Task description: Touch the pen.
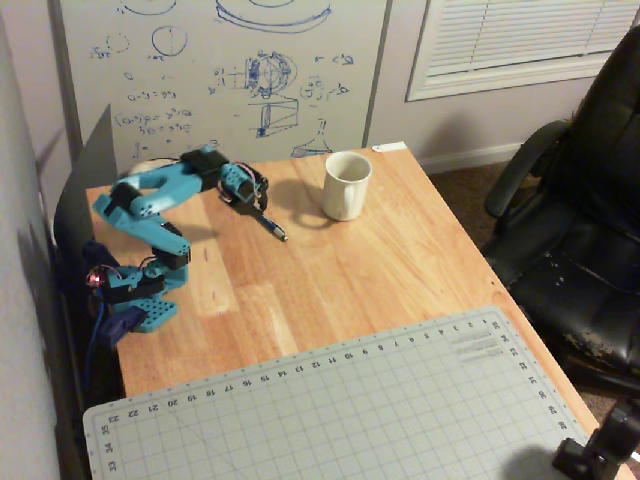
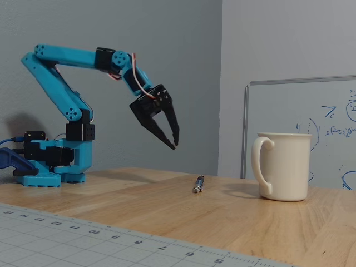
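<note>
The pen (image 2: 198, 184) lay flat on the wooden table (image 1: 400, 250), to the left of the white mug (image 2: 282, 166) in the fixed view.

The black gripper (image 2: 174, 144) hung in the air above the pen, not touching it (its two fingers nearly together, tips pointing down). The blue arm (image 1: 150, 195) reached out from its base, far from the mug.

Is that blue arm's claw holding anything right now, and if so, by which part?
Nothing is held. The gripper hangs in the air above the table, its fingers close together and empty, while the pen lies untouched below.
</note>
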Available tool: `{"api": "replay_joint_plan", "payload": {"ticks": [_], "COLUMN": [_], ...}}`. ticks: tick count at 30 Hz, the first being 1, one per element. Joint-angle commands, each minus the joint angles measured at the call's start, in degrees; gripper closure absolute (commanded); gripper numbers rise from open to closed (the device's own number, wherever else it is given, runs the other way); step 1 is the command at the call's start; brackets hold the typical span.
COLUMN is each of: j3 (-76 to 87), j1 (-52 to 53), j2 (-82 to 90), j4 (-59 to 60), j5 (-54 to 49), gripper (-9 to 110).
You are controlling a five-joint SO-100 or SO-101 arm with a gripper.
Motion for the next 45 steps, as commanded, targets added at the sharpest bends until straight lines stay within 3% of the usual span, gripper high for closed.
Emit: {"api": "replay_joint_plan", "payload": {"ticks": [1, 20, 45], "j3": [-11.0, -31.8, -33.4], "j1": [0.0, -9.0, -11.1], "j2": [-7.6, -34.2, -40.7], "j4": [-1.2, -1.3, -1.3], "j5": [0.0, 0.0, 0.0], "gripper": [101, 101, 101]}}
